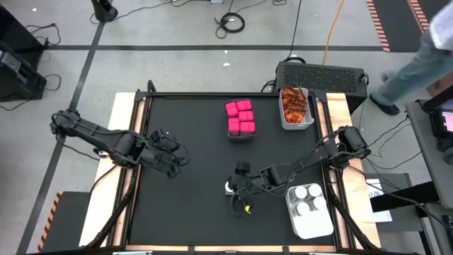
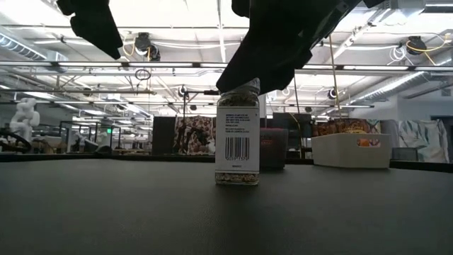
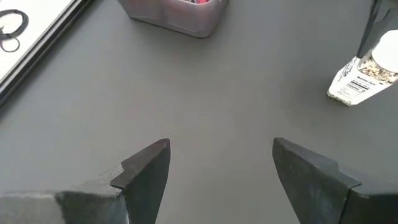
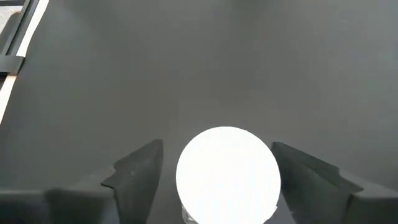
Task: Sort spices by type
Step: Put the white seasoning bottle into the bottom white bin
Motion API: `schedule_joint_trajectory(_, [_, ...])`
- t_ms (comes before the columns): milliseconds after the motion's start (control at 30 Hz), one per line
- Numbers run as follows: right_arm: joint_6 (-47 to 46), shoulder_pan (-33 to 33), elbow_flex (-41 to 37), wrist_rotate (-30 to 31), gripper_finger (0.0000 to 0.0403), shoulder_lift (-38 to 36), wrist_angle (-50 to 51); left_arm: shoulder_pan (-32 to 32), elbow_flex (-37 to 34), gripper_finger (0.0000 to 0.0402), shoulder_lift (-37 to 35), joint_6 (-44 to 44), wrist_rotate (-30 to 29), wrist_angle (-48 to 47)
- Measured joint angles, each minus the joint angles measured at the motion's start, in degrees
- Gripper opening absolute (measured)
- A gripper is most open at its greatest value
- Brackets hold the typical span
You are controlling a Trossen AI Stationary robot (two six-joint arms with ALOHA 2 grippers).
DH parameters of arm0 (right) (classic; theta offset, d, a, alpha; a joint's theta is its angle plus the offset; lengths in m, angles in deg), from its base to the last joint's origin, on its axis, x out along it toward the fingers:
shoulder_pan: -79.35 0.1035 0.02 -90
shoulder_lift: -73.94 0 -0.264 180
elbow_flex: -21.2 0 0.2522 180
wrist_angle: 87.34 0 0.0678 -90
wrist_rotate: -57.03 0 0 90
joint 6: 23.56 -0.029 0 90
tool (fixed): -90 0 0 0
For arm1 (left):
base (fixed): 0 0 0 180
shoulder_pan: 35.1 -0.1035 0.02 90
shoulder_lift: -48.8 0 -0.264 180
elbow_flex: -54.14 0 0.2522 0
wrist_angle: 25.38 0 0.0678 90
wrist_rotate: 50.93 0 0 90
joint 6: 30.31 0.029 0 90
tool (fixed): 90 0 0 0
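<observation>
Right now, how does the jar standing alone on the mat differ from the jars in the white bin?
The lone jar stands on the bare black mat; the binned jars sit inside the white bin near the right arm's base. The lone jar is single, with the right gripper around it, jaws apart; the binned jars are grouped and untouched. Both have white round lids.

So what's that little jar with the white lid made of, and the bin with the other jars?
The little jar looks like clear plastic or glass: the speckled spice shows through its wall above and below a paper barcode label. Which of the two is hard to tell. Its lid looks like smooth white plastic. The bin seems to be matte white plastic, with thin walls and rounded corners.
</observation>
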Motion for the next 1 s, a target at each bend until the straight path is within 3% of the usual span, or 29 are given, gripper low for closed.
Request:
schedule_joint_trajectory(267, [-1.3,0.0,0.0,-0.1,0.0186,-0.4,2.0,0.0,0.0,0.0286,0.0,1.4,0.0,0.0])
schedule_joint_trajectory(467, [-0.6,1.0,4.6,-0.4,0.0186,-2.2,9.2,-0.1,0.0,0.0286,0.1,2.8,-0.1,0.2])
schedule_joint_trajectory(733, [-1.0,6.8,18.6,-4.9,0.0194,-4.4,31.6,-0.1,0.0,0.0286,0.1,2.9,-0.5,1.1])
schedule_joint_trajectory(1000, [-14.4,15.8,19.6,-2.5,0.0193,-12.5,41.4,-0.3,0.0,0.0286,0.1,2.8,-2.0,3.8])
